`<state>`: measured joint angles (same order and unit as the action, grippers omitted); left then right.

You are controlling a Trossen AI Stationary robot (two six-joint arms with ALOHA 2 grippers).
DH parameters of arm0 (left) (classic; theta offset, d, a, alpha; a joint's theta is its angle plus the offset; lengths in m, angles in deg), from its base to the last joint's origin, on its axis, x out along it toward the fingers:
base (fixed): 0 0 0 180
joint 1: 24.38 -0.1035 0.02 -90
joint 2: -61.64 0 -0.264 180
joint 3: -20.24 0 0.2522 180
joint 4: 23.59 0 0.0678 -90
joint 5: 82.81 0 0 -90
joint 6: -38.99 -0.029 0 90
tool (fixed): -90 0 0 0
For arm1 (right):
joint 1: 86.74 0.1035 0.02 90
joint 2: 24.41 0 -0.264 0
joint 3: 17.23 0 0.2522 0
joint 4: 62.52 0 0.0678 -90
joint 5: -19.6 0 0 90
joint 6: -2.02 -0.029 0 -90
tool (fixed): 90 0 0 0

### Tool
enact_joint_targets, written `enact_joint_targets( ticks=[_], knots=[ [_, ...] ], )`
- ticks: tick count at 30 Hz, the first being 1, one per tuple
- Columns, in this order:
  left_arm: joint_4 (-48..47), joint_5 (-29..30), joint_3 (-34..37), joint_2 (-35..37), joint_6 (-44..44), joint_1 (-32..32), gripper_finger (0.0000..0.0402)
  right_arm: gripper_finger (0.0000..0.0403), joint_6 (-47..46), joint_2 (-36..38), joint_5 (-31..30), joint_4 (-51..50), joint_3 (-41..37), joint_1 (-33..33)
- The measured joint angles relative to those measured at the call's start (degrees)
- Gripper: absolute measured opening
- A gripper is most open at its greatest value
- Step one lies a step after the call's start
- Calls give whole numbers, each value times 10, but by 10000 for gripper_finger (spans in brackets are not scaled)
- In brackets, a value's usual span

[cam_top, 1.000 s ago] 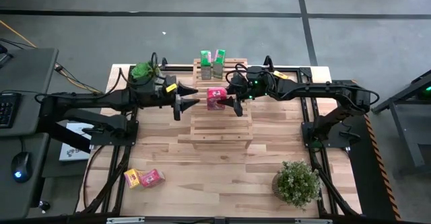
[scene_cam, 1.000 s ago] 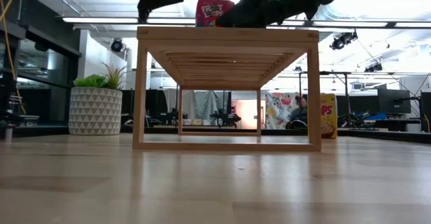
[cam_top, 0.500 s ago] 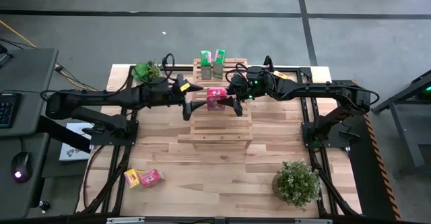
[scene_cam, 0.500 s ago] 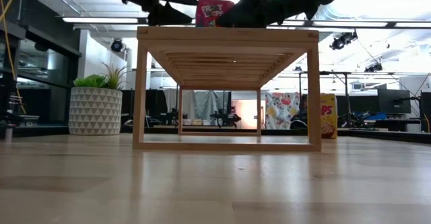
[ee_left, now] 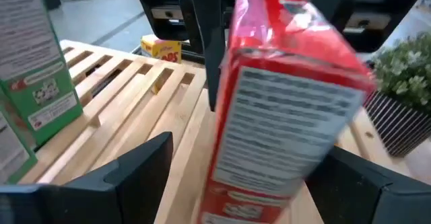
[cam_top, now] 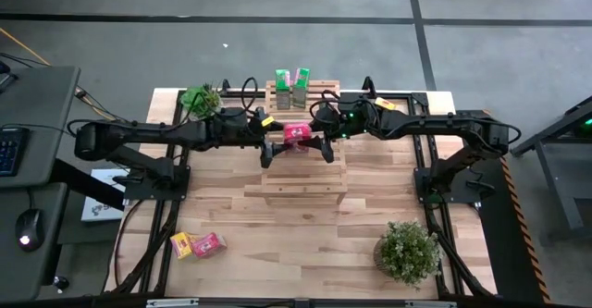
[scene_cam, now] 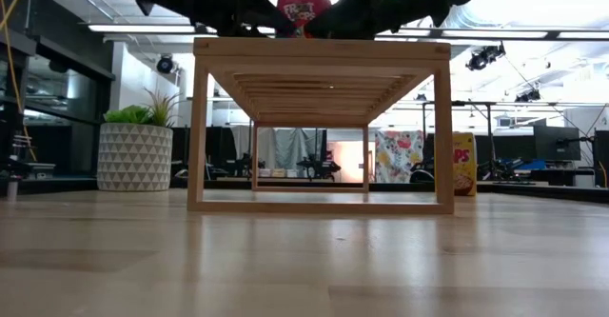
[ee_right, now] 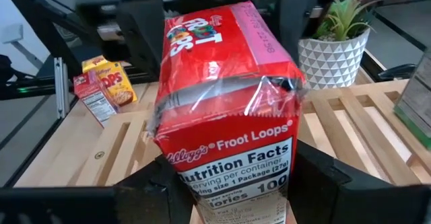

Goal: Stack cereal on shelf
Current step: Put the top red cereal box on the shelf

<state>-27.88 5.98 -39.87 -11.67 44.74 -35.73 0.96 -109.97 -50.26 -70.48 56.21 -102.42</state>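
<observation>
Two green boxes (cam_top: 291, 84) stand upright at the top edge of the shelf (cam_top: 301, 174), so that part looks done. A red box (cam_top: 297, 134) is over the shelf's middle, above centre in the high view, pinched from its right side by the right gripper (cam_top: 321, 134); in the right wrist view its dark fingers sit against both flanks of the box. The left gripper (cam_top: 268, 138) has its fingers spread wide on either side of the same box, seemingly for a handover or a steadying hold, and in the left wrist view they stand apart from the cardboard. Left to do, by my reading: this red box is not yet set down, and a yellow box (cam_top: 180, 245) and another pink-red box (cam_top: 209, 244) lie on the bench (cam_top: 305, 252) at lower left. The low view shows a further yellow box (scene_cam: 461, 176) standing at the right behind the shelf; the high view hides it. Whether the red box rests on the slats or hangs just above them I cannot tell, since the arms cover its base.
</observation>
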Motion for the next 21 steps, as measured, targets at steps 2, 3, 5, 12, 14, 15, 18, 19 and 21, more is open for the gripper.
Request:
enact_joint_targets(
  ticks=[2,3,5,12,14,15,18,19,21],
  knots=[
    [-1,0,0,-7,-15,0,302,181,0,0,0,0,0,0],
    [-2,0,0,-10,-19,0,301,181,0,0,0,0,0,0],
    [-1,0,0,-16,-20,0,296,181,-3,0,0,-1,0,0],
    [-2,-4,0,-29,-19,0,255,181,-30,0,-1,-3,0,0],
    [-1,-4,0,-28,-19,0,239,182,-47,0,-1,-3,0,-1],
    [-1,-4,0,-28,-19,0,231,184,-51,1,-2,-4,0,-1],
    [-1,-5,0,-28,-19,1,208,197,-57,6,-2,-7,-1,-1],
    [-1,-4,0,-28,-19,1,201,205,-64,9,-2,-9,-1,-1],
    [-1,-4,0,-28,-20,0,187,222,-77,16,-2,-10,-1,-2]
  ],
)
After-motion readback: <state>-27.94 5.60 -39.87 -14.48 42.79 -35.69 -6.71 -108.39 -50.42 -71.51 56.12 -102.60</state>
